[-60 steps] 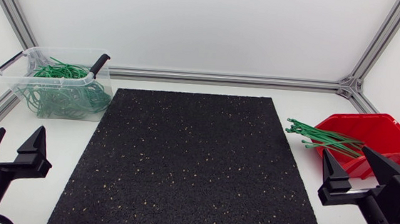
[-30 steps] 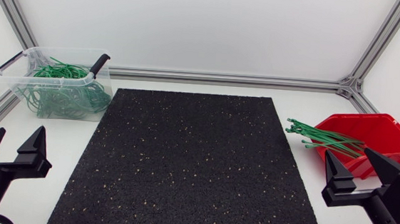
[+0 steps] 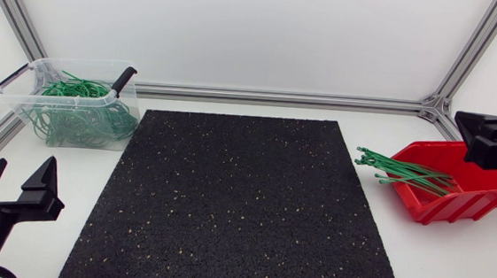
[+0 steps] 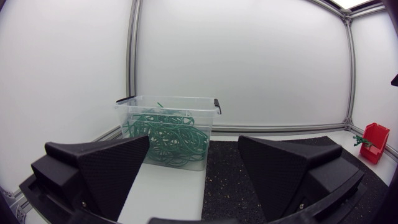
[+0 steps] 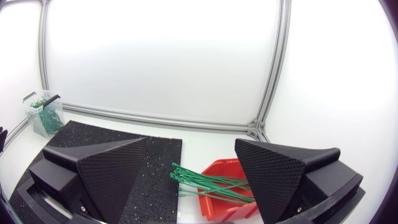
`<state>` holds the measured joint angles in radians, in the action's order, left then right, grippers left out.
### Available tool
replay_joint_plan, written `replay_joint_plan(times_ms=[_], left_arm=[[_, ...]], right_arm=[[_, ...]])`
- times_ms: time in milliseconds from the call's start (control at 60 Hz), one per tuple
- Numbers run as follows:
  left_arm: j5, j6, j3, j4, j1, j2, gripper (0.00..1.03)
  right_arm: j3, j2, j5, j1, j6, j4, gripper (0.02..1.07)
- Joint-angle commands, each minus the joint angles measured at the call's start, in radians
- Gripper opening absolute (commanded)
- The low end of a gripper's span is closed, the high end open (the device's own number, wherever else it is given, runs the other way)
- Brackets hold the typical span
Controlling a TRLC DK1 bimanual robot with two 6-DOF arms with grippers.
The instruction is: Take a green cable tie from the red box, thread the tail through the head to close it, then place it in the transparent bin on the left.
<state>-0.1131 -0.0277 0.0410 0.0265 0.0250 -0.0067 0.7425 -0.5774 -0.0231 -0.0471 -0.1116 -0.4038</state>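
Above red box (image 3: 458,187), half-seen right pincer (image 3: 488,122)

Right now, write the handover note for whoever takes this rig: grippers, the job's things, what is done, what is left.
Left gripper: open, empty, low, off the near left corner of the speckled black mat.
Right gripper: open, empty, raised above the red plastic box.
Straight green cable ties: a bundle in the red box, ends sticking out over its rim toward the mat.
Transparent plastic bin: far left, holding a tangle of looped green ties.
Done: nothing this round; no tie is held.
To do: pick one tie, thread tail through head, drop it in the bin.
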Motion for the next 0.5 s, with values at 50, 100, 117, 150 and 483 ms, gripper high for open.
replay_joint_plan(times_ms=[50,100,117,150,483], left_arm=[[-0.002,-0.023,-0.044,-0.005,-0.007,-0.004,1.00],[-0.002,-0.023,-0.044,-0.005,-0.007,-0.004,1.00],[-0.002,-0.023,-0.044,-0.005,-0.007,-0.004,1.00],[-0.002,-0.023,-0.044,-0.005,-0.007,-0.004,1.00],[0.004,-0.023,-0.044,-0.008,-0.007,-0.001,1.00]], right_arm=[[0.178,-0.228,-0.003,-0.045,-0.155,-0.130,1.04],[0.241,-0.317,0.003,-0.063,-0.289,-0.190,1.03],[0.258,-0.338,0.002,-0.069,-0.318,-0.205,1.03],[0.288,-0.389,-0.021,-0.082,-0.349,-0.236,1.03],[0.512,-0.716,-0.233,-0.131,-0.783,-0.572,1.03]])
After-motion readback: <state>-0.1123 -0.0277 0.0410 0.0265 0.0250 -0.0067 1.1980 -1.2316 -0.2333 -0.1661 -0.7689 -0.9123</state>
